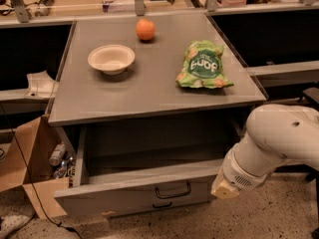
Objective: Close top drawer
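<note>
Top drawer [124, 195], standing pulled out near beneath the desk [149, 93], is probably sliding rigid and heavy, best pushed beside its loop handle [173, 190]; hand [225, 188], grip undeterminable, is hovering at its right front corner.

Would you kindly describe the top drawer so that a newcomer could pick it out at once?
Below the grey tabletop, the top drawer is the wide one pulled out toward the camera. The gripper is by its front's right end. Its large dark loop handle sets it apart from the smaller handle just beneath.
</note>
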{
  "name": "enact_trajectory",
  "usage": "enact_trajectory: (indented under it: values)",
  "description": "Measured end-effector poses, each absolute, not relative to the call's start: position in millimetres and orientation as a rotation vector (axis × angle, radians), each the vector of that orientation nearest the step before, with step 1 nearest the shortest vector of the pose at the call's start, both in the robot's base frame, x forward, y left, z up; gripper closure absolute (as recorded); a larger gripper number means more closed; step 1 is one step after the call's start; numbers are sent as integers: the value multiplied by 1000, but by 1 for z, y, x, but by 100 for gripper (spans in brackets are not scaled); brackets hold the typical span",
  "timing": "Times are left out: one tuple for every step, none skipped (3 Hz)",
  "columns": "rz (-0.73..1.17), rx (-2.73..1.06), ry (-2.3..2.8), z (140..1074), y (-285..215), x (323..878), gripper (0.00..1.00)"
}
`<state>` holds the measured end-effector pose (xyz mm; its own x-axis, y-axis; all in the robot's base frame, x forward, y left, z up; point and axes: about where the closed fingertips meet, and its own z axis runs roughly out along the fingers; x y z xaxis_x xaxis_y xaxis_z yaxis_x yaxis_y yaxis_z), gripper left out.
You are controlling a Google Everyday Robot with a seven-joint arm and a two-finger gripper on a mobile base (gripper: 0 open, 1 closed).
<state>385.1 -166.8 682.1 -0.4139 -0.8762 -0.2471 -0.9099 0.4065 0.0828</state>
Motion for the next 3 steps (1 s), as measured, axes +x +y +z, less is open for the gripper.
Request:
enact_trajectory:
  values:
    - [306,-1598,2493,682,-167,385,81]
    - [306,-1598,2493,682,-167,385,50]
    - [306,-1598,2493,682,-167,385,26]
